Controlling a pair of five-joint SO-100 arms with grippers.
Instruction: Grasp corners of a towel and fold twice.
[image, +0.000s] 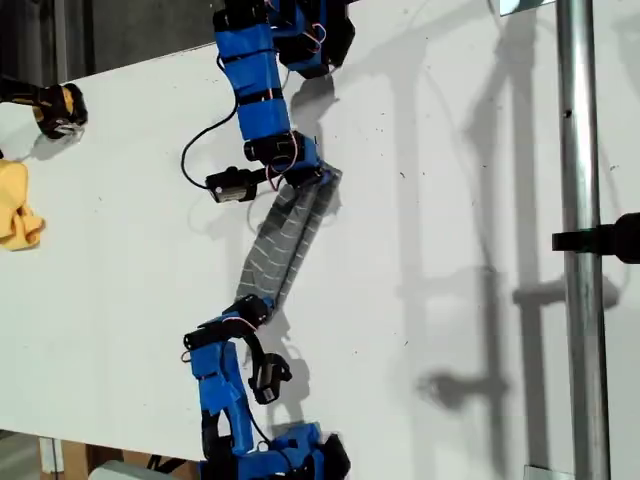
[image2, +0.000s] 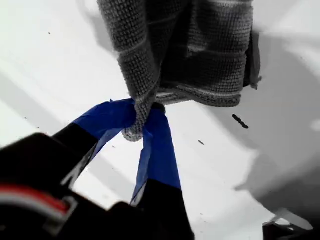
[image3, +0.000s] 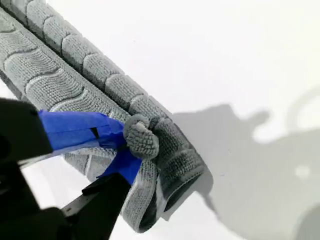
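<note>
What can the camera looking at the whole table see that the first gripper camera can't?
Only the exterior view shows the yellow cloth at its left edge, both blue arms, and the metal pole on its right. Only the first wrist view shows my first gripper up close, pinching a bunched corner. Both show the grey striped towel and the white table.

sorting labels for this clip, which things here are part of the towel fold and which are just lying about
Part of the job:
- the towel, stretched between both claws
- my first claw, shut on one end
- my second claw, shut on a corner

Lying about:
- yellow cloth at the exterior view's left edge
- metal pole at its right
</note>
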